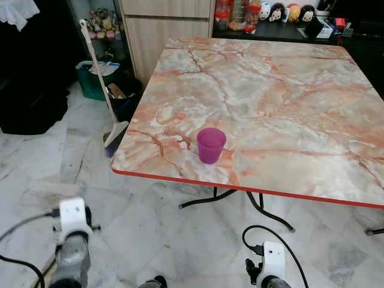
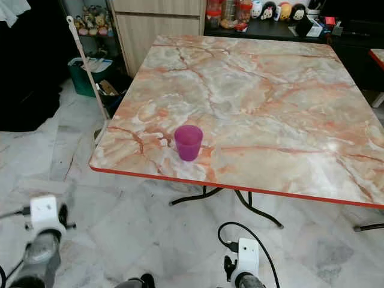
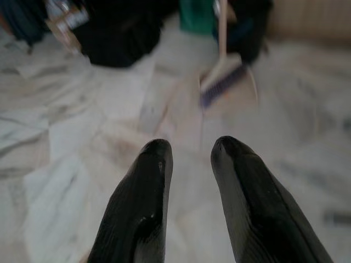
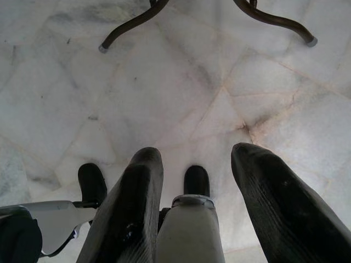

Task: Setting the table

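Note:
A translucent purple cup (image 1: pixel 211 144) stands upright on the pink-veined marble table (image 1: pixel 288 102), close to its red front edge and towards the left corner. Nothing else is on the tabletop. Both arms hang low in front of the table, their white wrist mounts at the left (image 1: pixel 73 216) and the right (image 1: pixel 273 258). In the left wrist view my left gripper (image 3: pixel 191 147) is open over the marble floor, nothing between its fingers. In the right wrist view my right gripper (image 4: pixel 197 156) is open, pointing down at the floor and my own foot (image 4: pixel 196 181).
A broom (image 1: pixel 99 78) leans by the table's left corner, with a green bin (image 1: pixel 90 81) and a dark box behind it. A wooden cabinet (image 1: pixel 168 30) and a dark counter with jars and figurines (image 1: pixel 282 13) stand beyond. Curved black table legs (image 1: pixel 264 210) spread over the floor.

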